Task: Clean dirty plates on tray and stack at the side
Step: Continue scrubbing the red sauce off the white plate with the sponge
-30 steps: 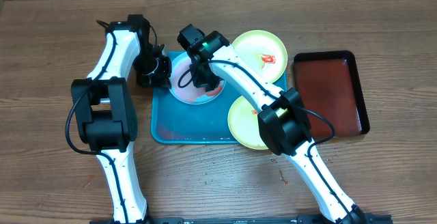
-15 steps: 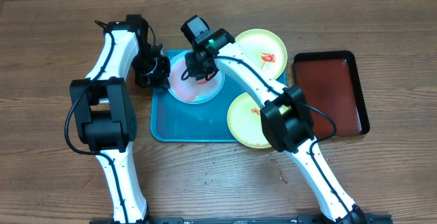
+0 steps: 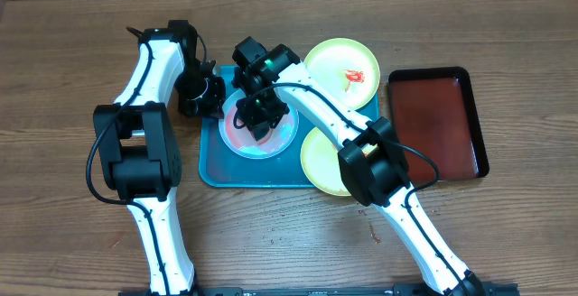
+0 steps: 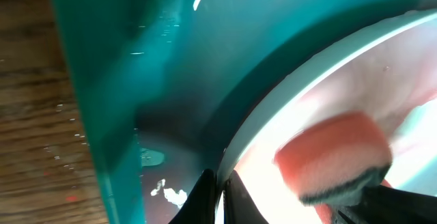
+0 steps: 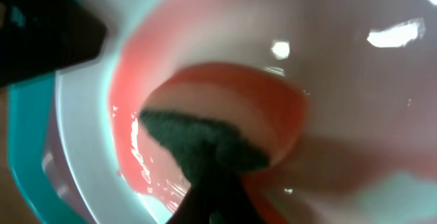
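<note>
The pale light-blue plate (image 3: 275,132), smeared red, lies on the turquoise tray (image 3: 244,171). My left gripper (image 3: 219,106) is shut on the plate's left rim; in the left wrist view the fingers (image 4: 220,193) pinch the rim (image 4: 300,80) over the tray (image 4: 102,80). My right gripper (image 3: 256,118) is shut on an orange sponge with a dark green pad (image 5: 225,121) and presses it on the plate (image 5: 355,80). The sponge also shows in the left wrist view (image 4: 334,152). One yellow-green plate (image 3: 339,66) with red sauce overlaps the tray's back right corner. Another (image 3: 321,161) overlaps the tray's right edge.
A dark red-brown tray with a black rim (image 3: 438,120) lies at the right on the wooden table. The right arm crosses over the nearer yellow-green plate. Wet streaks and white flecks lie on the turquoise tray's floor (image 4: 167,193).
My right gripper has swept the sponge across the light-blue plate, first toward the back, then to just in front of its centre. The left gripper has stayed on the rim.
</note>
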You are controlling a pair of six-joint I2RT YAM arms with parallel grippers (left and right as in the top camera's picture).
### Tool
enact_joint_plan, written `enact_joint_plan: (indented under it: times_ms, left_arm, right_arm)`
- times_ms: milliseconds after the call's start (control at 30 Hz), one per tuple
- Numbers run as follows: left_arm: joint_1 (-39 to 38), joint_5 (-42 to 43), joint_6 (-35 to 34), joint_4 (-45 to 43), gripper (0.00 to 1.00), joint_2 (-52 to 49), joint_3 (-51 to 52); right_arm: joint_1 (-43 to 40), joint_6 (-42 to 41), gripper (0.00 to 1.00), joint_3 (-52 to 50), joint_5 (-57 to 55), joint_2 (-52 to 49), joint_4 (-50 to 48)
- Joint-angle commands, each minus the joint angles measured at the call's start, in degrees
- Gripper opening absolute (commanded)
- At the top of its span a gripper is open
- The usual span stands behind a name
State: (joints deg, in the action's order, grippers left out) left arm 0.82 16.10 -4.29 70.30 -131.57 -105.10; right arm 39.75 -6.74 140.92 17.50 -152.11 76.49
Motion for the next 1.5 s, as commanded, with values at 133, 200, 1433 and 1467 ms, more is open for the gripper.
enact_joint_plan:
  times_ms: [133,200,1433,1467]
  left_arm:
    - [-0.2,1.3,0.0,-1.2,0.04,2.1,0.0]
    - [-0.2,1.3,0.0,-1.2,0.04,2.1,0.0]
    - [-0.4,1.3,-0.9,-8.5,0.04,1.9,7.9]
    - [0.0,1.3,-0.2,-7.9,0.04,1.9,7.9]
  right_arm:
    - [-2.4,-7.4,0.04,-0.9,-19.4,-1.6,6.8]
    - [-3.0,-11.2,0.04,-0.9,-25.3,-1.6,7.2]
    - [-2.6,-6.1,0.04,-0.9,0.6,-1.6,-0.6]
    - [-2.2,-6.1,0.04,-0.9,-0.3,-1.6,0.2]
